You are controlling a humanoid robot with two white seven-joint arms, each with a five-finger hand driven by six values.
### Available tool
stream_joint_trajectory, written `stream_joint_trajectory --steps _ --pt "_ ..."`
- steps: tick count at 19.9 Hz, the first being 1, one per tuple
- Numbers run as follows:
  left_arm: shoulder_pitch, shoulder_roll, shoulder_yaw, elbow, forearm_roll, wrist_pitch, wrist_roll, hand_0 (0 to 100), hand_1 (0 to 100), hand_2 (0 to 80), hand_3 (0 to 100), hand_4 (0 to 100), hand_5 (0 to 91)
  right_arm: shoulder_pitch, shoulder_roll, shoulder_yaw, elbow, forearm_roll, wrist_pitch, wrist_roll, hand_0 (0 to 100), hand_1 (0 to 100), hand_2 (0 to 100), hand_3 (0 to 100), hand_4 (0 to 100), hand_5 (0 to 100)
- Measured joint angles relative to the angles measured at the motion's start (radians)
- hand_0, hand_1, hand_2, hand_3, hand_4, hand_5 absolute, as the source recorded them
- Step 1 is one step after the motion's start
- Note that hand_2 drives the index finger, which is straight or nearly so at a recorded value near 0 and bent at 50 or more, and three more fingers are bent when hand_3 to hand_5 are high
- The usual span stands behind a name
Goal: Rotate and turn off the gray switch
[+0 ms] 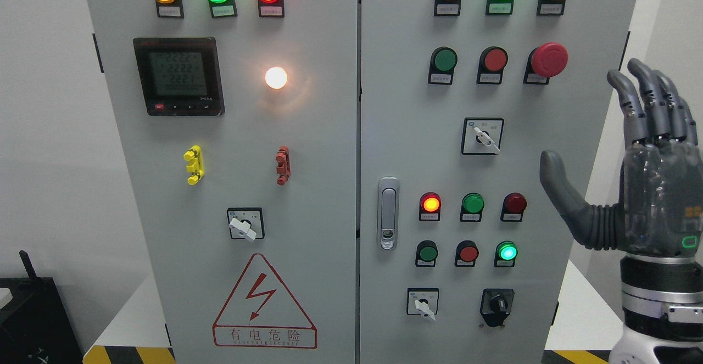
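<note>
Right hand [642, 177] spread open, gray switch [482, 138] seemingly well left, untouched

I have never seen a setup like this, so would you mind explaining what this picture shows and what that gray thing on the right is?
This is the view from a camera on a humanoid robot's head. It faces a gray electrical cabinet with two doors carrying indicator lamps, push buttons, a digital meter, a red emergency stop button and several rotary switches. The gray thing is the right robot hand, raised beside the cabinet with fingers spread, holding nothing and touching nothing. Its job is to turn a gray rotary switch, perhaps the upper right one. The left hand is out of view.
</note>
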Motion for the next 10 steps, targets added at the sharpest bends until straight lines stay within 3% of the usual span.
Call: stream_joint_trajectory --steps 10 --pt "0.000 0.000 0.000 0.000 0.000 0.000 0.000 12 39 0.0 0 0 0.0 -0.001 0.006 0.003 -0.001 -0.001 -0.008 -0.024 33 16 0 10 0 0"
